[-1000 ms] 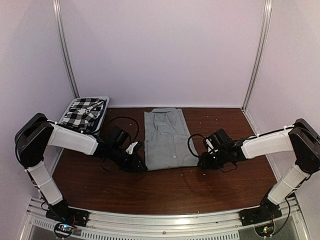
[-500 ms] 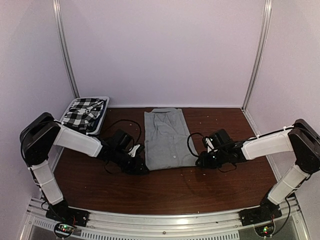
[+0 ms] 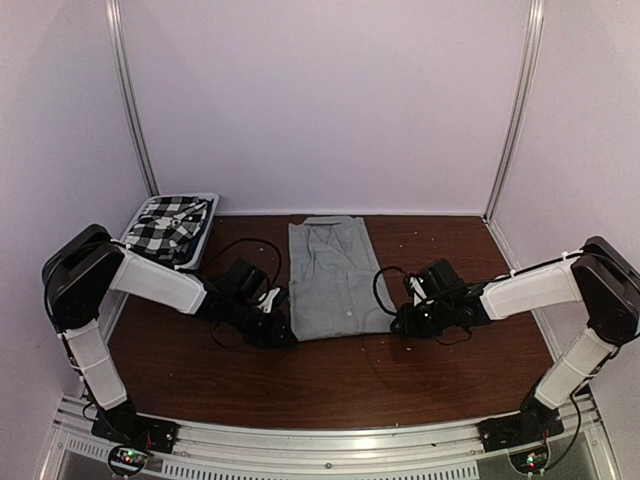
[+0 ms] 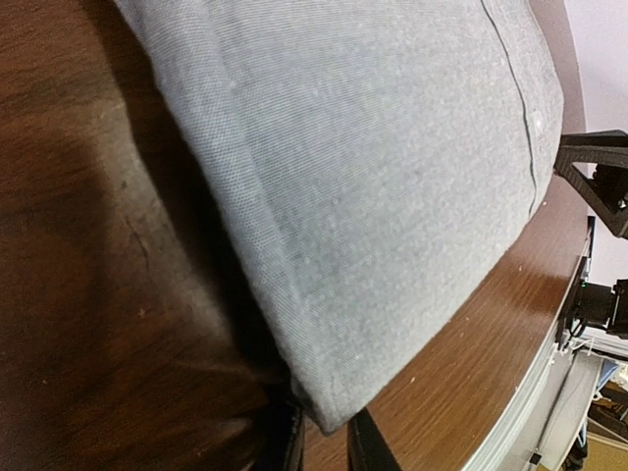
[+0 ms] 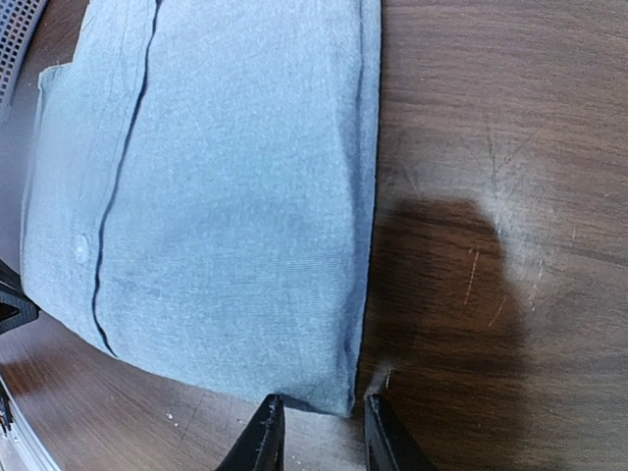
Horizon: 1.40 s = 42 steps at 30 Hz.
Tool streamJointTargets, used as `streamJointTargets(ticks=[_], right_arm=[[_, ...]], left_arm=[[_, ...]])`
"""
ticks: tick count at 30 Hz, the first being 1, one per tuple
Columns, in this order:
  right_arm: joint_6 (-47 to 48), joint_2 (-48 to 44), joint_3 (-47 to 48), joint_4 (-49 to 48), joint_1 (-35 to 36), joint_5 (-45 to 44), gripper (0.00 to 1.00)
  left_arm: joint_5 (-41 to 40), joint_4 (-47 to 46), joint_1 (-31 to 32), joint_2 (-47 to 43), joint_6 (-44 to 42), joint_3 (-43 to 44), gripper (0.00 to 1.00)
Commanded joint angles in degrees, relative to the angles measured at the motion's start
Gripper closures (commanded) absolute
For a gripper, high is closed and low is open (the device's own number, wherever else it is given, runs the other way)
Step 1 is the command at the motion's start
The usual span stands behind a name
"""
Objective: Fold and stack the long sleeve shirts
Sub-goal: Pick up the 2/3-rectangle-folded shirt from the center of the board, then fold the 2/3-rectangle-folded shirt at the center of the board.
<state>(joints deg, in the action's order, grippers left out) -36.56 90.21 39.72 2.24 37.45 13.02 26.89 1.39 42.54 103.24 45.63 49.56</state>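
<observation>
The light grey shirt (image 3: 333, 277) lies folded into a long strip at the table's middle, collar toward the back. My left gripper (image 3: 284, 336) sits low at its near-left corner. In the left wrist view the jaws (image 4: 327, 446) stand narrowly apart, open, with the shirt's (image 4: 363, 186) corner tip between them. My right gripper (image 3: 398, 325) sits low at the near-right corner. In the right wrist view it (image 5: 322, 439) is open, and the shirt's (image 5: 216, 186) corner lies just ahead of the fingertips. The black-and-white checked shirt (image 3: 168, 226) lies bunched in the basket.
The white slatted basket (image 3: 208, 213) stands at the back left, against the wall. Black cables loop from both wrists over the brown table (image 3: 340, 380). A metal rail runs along the near edge, and walls close in the back and sides.
Both grippers have edged inward and slightly forward along the table, closing on the grey shirt's near corners. The shirt has not moved.
</observation>
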Motion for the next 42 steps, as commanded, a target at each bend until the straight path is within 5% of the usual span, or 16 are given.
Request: streamJointTargets(ticks=[1, 14, 22, 42], right_arm=[[-0.07, 1.97, 0.62, -1.79, -0.22, -1.31, 0.70], [-0.38, 3.47, 0.59, -2.12, 1.00, -0.39, 0.78], [-0.57, 1.85, 0.09, -1.91, 1.88, -0.38, 1.00], [-8.00, -17.90, -11.46, 2.92, 13.53, -6.15, 1.00]], left_arm=[[-1.52, -0.61, 0.26, 1.10, 0.08, 1.28, 0.86], [-1.75, -0.09, 0.28, 1.01, -0.02, 1.86, 1.00], [-2.45, 1.04, 0.65, -0.65, -0.44, 1.33, 1.00], [-13.20, 6.71, 11.43, -17.98, 6.49, -10.68, 1.00]])
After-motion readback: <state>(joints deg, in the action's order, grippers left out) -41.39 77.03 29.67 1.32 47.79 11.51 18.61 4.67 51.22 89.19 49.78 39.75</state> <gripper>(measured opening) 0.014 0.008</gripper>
